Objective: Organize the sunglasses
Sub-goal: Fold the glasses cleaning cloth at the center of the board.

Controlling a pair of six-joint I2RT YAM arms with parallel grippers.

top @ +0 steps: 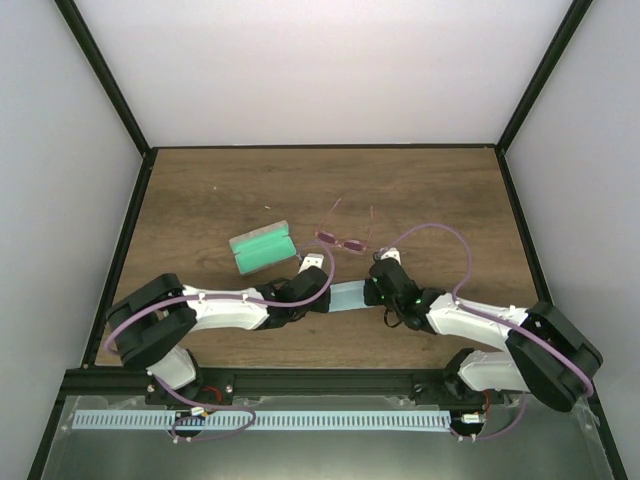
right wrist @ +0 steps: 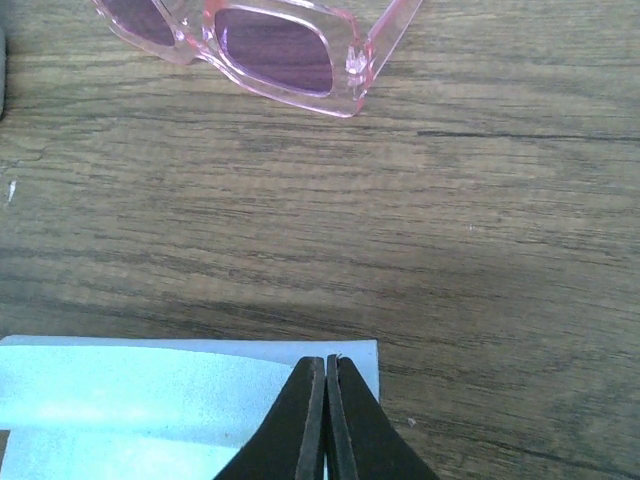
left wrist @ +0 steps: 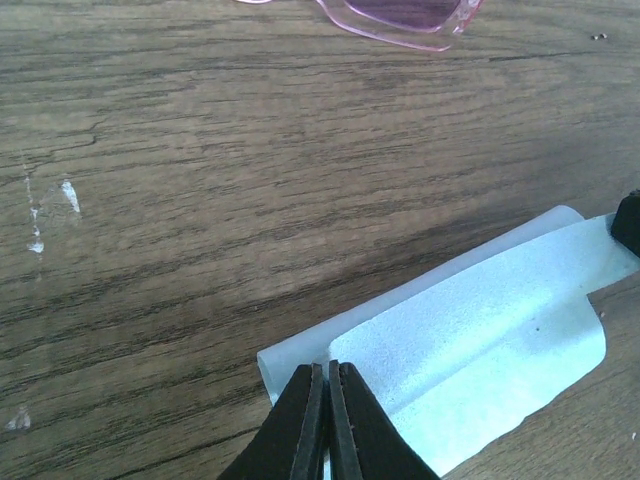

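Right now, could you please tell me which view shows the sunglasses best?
Top external: only there are the whole sunglasses visible, lenses and both thin arms. The right wrist view gives a larger close-up of the pink frame, cropped at the top; the left wrist view catches only one lens edge.

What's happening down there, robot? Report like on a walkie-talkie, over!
Left claw shut on the blue cloth. Right claw shut on its other end. Sunglasses untouched beyond it, arms unfolded. Open case to their left, nothing blocking.
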